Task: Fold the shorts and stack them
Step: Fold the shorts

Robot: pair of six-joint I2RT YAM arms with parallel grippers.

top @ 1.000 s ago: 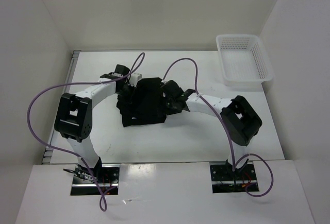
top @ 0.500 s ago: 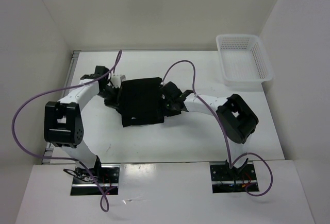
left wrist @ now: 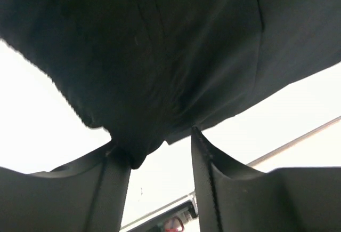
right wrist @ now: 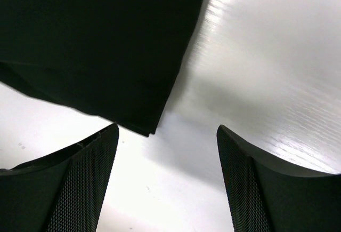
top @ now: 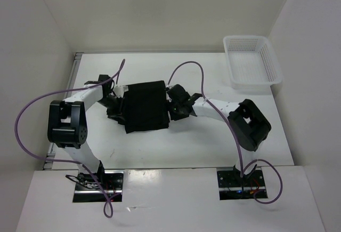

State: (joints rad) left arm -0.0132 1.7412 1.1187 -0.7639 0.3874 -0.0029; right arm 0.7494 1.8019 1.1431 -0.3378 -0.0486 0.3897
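Observation:
The black shorts (top: 146, 106) lie folded in a rough rectangle at the table's middle. My left gripper (top: 113, 104) sits at their left edge, low over the table. In the left wrist view its jaws (left wrist: 154, 141) stand apart: a drooping lobe of the shorts (left wrist: 160, 56) touches the left finger, and white table shows in the gap. My right gripper (top: 175, 109) rests at the right edge of the shorts. It is open (right wrist: 168, 128) with nothing between its fingers, and a folded corner of the shorts (right wrist: 96, 45) lies just ahead of its left finger.
A white mesh basket (top: 250, 61) stands at the back right of the table. White walls close in the left, back and right sides. Purple cables loop over both arms.
My left gripper swung left off the top of the shorts to their left edge and opened, letting the fabric go. The shorts now lie flatter. The right arm barely moved.

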